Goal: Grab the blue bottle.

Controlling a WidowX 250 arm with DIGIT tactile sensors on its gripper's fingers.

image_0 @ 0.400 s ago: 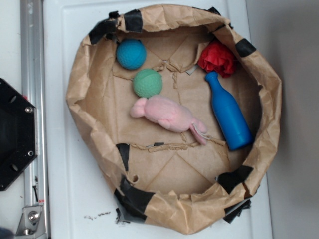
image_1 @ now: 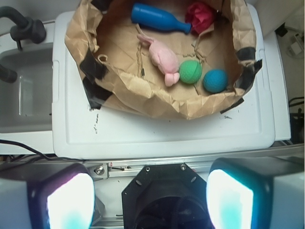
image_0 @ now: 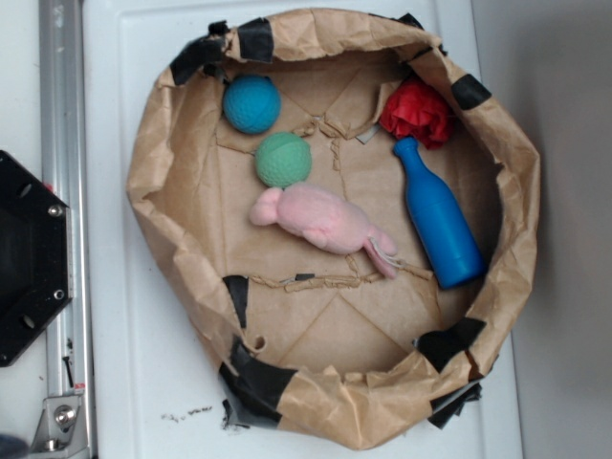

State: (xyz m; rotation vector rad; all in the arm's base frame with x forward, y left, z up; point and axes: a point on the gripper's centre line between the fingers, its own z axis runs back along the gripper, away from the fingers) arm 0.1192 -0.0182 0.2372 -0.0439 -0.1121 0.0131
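The blue bottle (image_0: 439, 214) lies on its side against the right wall of the brown paper basin (image_0: 153, 172), neck pointing to the far side, next to a pink plush (image_0: 320, 219). In the wrist view the blue bottle (image_1: 159, 19) rests at the top of the basin. My gripper (image_1: 150, 200) is open, with nothing between its two glowing pads (image_1: 70, 202). It hovers high above the robot base, far from the bottle. No gripper shows in the exterior view.
Inside the basin also lie a green ball (image_0: 283, 160), a teal-blue ball (image_0: 252, 104) and a red crumpled thing (image_0: 418, 112). The basin's raised paper walls (image_1: 143, 95) stand on a white lid (image_1: 167, 129). A black robot base (image_0: 29, 258) sits at left.
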